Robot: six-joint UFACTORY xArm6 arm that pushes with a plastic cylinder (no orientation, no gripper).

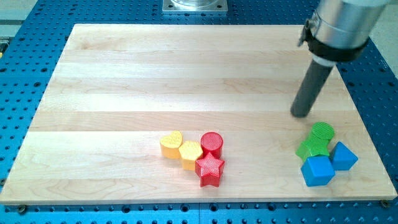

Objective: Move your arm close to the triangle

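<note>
My tip (pixel 301 115) rests on the wooden board (pixel 155 74) at the view's right. Just below and right of it lies a cluster: a green cylinder (pixel 323 131), a green star (pixel 312 149), a blue cube (pixel 318 171) and a blue triangle (pixel 344 156). The tip is apart from all of them. It stands nearest the green cylinder, and the blue triangle is farther off, to its lower right.
A second cluster lies at the bottom centre: a yellow heart (pixel 171 144), a yellow hexagon (pixel 191 154), a red cylinder (pixel 212 144) and a red star (pixel 210 170). The board's right edge (pixel 373 134) runs close to the blue blocks.
</note>
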